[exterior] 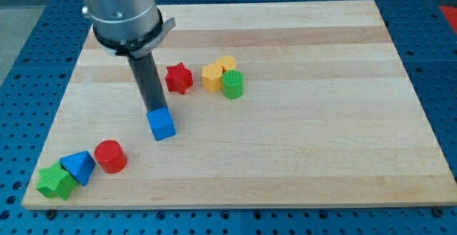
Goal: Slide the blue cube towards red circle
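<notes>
The blue cube (pixel 162 123) lies left of the board's middle. My tip (pixel 156 109) stands right at the cube's top-left edge, touching or nearly touching it. The red circle (pixel 111 156), a short red cylinder, lies lower left of the cube, about a block and a half's width away. The rod rises from the tip to the silver arm housing (pixel 121 10) at the view's top left.
A red star (pixel 179 78) lies above the cube. A yellow hexagon (pixel 212 76), a yellow cylinder (pixel 226 64) and a green cylinder (pixel 232 84) cluster to its right. A blue triangle (pixel 78 167) and a green block (pixel 57 181) sit at the board's (pixel 300 142) bottom-left corner.
</notes>
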### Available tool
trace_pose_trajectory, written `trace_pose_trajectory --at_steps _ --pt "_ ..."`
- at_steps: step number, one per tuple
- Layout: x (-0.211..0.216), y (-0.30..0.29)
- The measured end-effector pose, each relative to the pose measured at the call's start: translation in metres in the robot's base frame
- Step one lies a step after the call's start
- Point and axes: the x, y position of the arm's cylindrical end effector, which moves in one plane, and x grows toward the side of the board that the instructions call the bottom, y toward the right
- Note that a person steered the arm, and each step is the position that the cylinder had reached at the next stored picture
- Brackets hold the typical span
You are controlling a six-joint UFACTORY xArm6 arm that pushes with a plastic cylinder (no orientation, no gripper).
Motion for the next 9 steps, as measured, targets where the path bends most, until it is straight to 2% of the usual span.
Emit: trace_pose_trajectory --at_steps 2,5,6,7,9 --pt "0.03 0.045" --pt "0.053 0.075" --pt "0.062 0.076" --pt "0.062 0.049" --pt "0.072 0.055"
